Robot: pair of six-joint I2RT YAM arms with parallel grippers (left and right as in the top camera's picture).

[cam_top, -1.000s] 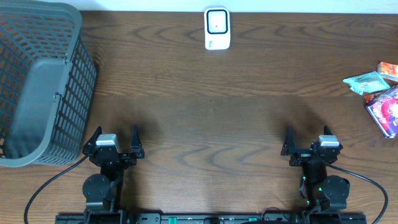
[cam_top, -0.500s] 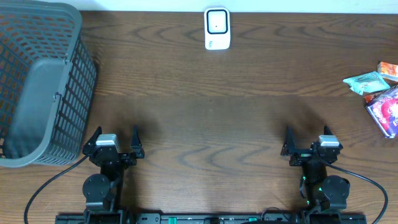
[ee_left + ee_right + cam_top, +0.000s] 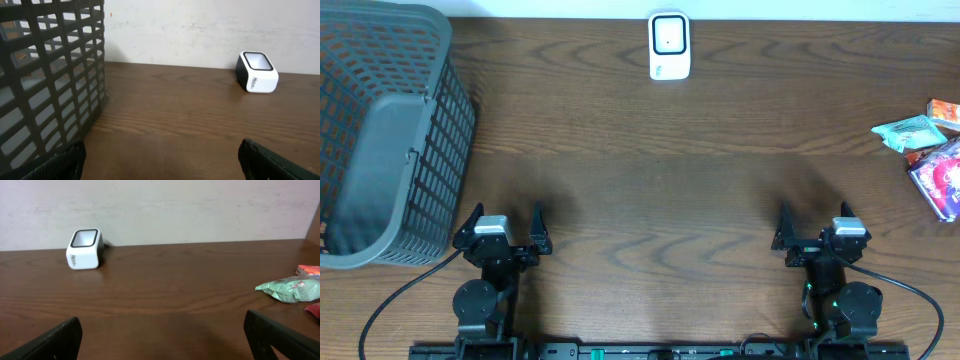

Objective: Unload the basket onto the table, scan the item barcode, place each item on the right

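Over at the far right edge of the table (image 3: 640, 180) lie the goods to be scanned, none of them held. A green packet (image 3: 903, 131) lies flat, an orange packet (image 3: 945, 110) just behind it, and a red packet (image 3: 940, 175) on its near side, cut off by the edge of the overhead view. From the right wrist the green packet (image 3: 287, 289) shows crinkled, with the orange one (image 3: 309, 270) beyond it; I cannot tell whether the packets touch one another.

The scanner (image 3: 669, 45), a small white block with a dark-rimmed pale window on top, stands at the back middle of the table, close to the pale wall (image 3: 160, 205) and well apart from the packets.

Both arms sit at the near edge, far from packets and scanner. The right gripper (image 3: 814, 215) has its fingers (image 3: 50, 342) spread wide with only bare wood between them. The left gripper (image 3: 508, 212) is the same, fingers (image 3: 265, 160) wide apart and holding nothing.

A grey mesh basket (image 3: 380, 130) fills the back left corner, its near wall just beside the left gripper; through the left wrist camera its lattice (image 3: 50, 75) takes up the left of the view.
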